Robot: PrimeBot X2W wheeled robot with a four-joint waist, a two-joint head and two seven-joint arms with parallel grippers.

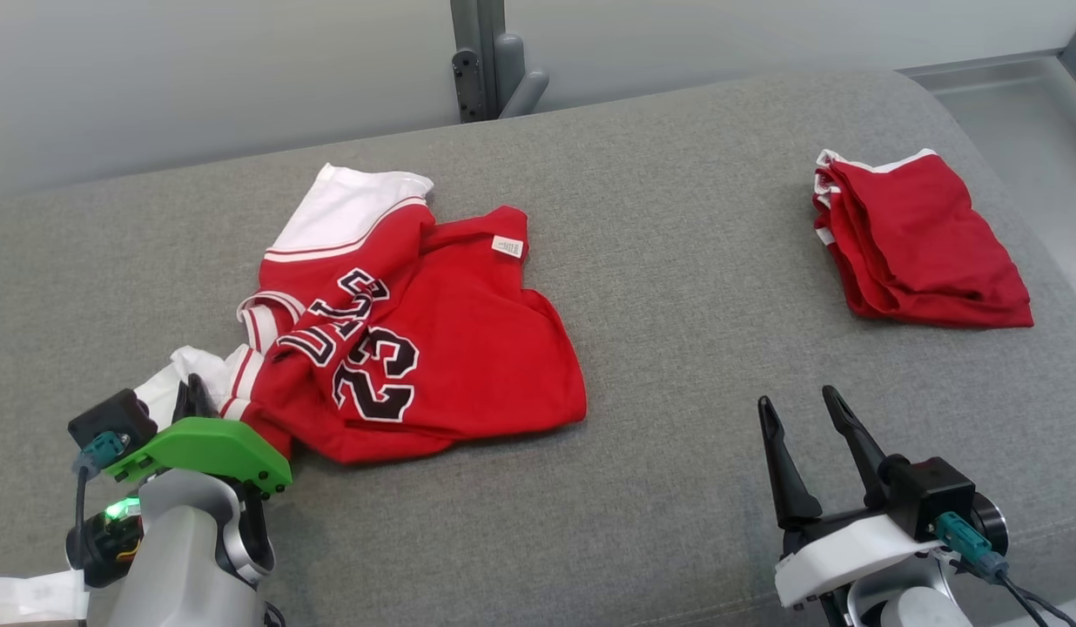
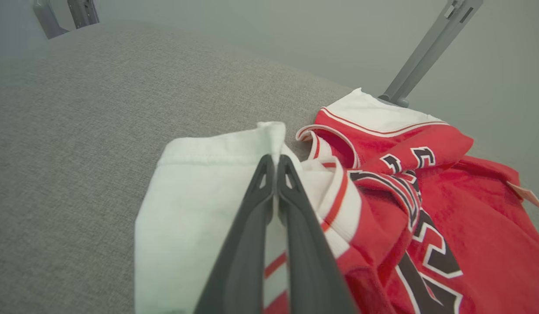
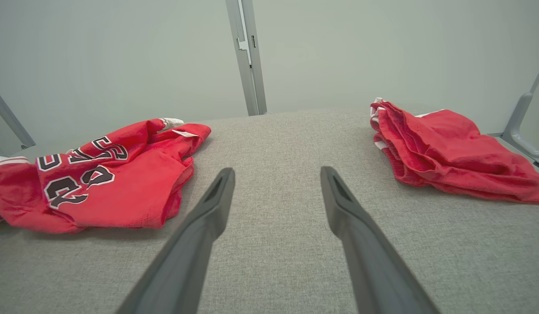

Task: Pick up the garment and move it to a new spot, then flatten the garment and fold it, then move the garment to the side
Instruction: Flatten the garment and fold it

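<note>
Bearing jersey, grey cushion (pale wall).

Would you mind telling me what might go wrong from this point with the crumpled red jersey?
1. The left gripper grips only the white sleeve of the crumpled red number 23 jersey; so small a bite may slip when lifted.
2. Lifted by one sleeve, it may hang bunched, while the open right gripper waits apart.
</note>
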